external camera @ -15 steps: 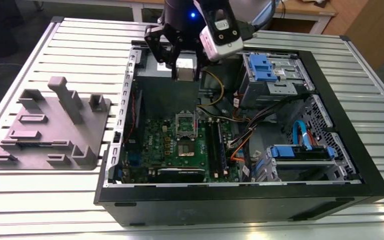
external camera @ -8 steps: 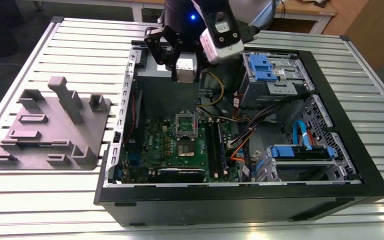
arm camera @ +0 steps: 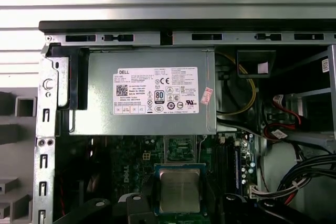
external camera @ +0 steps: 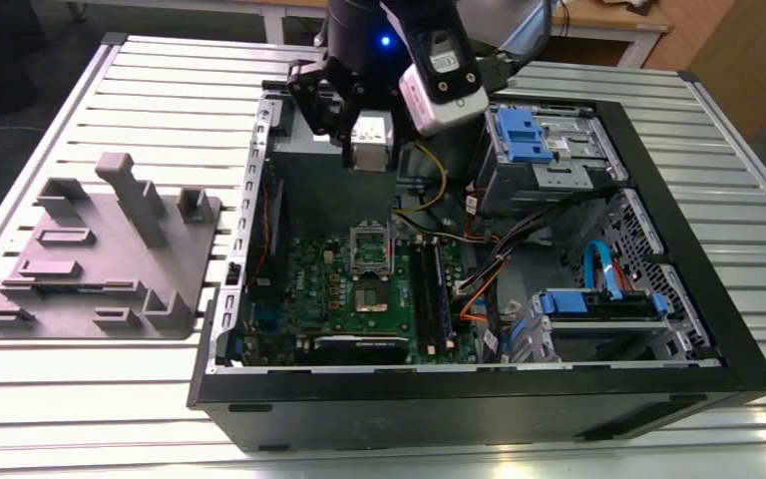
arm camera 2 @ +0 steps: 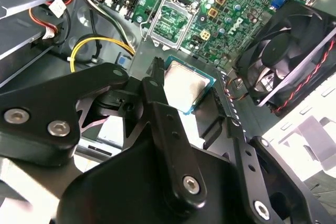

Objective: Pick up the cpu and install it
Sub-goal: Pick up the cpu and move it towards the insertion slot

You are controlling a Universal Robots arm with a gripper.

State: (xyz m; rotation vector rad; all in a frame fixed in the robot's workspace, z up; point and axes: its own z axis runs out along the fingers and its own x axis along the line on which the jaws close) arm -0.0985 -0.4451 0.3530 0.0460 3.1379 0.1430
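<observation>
The cpu [external camera: 371, 134], a small square chip with a silvery top, hangs above the back of the open computer case [external camera: 702, 299]. My gripper [external camera: 371, 142] is shut on it, one black finger on each side edge. In the second wrist view the cpu [arm camera 2: 185, 85] sits level between the fingers [arm camera 2: 155, 90], held in the gripper [arm camera 2: 186, 94], with the open socket frame [arm camera 2: 170, 18] on the green motherboard [arm camera 2: 231, 3] beyond it. The first wrist view shows the cpu [arm camera: 179, 190] held just in front of the power supply [arm camera: 147, 93]. In the exterior view the socket [external camera: 370, 249] lies below and in front of the gripper.
A grey plastic fixture block [external camera: 104, 249] lies on the slatted table [external camera: 64, 419] at the exterior view's left. Inside the case are blue drive bays [external camera: 523, 135], bundled cables [external camera: 490, 269], memory slots [external camera: 430, 294] and a black fan [arm camera 2: 283, 61] near the gripper.
</observation>
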